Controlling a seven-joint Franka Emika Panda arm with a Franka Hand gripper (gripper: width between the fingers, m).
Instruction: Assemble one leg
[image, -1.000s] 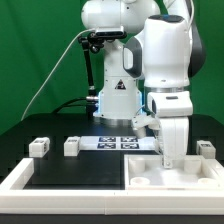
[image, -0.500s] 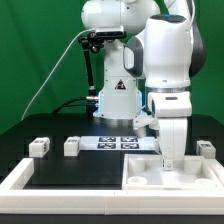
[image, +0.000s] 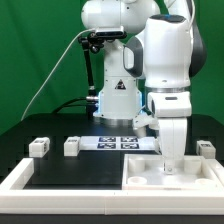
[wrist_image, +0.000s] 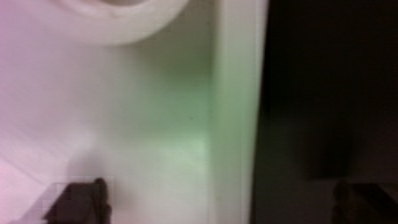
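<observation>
In the exterior view, the arm (image: 168, 60) is seen bent down over the exterior view's right part of the black bench (image: 80, 170), with the hand (image: 170, 162) lowered close over the large white tabletop (image: 150, 172) that lies flat there. From that view the fingers cannot be made out clearly against the white parts. In the blurred wrist view, the hand (wrist_image: 219, 200) is shown spread wide: two dark fingertips (wrist_image: 75, 200) are seen far apart near opposite sides of the picture, and nothing is gripped between them. Only the pale tabletop (wrist_image: 143, 120), its straight edge and the dark bench (wrist_image: 329, 100) beside it are seen in the gap. A round hole (wrist_image: 125, 12) in the tabletop is partly visible in the wrist view. Three small white blocks are seen resting on the bench, none of them touched by the hand. The first leg (image: 38, 146) is placed towards the exterior view's left, and the second leg (image: 72, 146) is set near it, apart from it. The third leg (image: 206, 149) is found at the exterior view's right, just beyond the tabletop and near the lowered arm. The marker board (image: 118, 141) is laid flat between the second leg and the arm, in front of the robot's base (image: 118, 100). A raised white rail (image: 30, 178) is seen bordering the bench at the near corner on the exterior view's left.
</observation>
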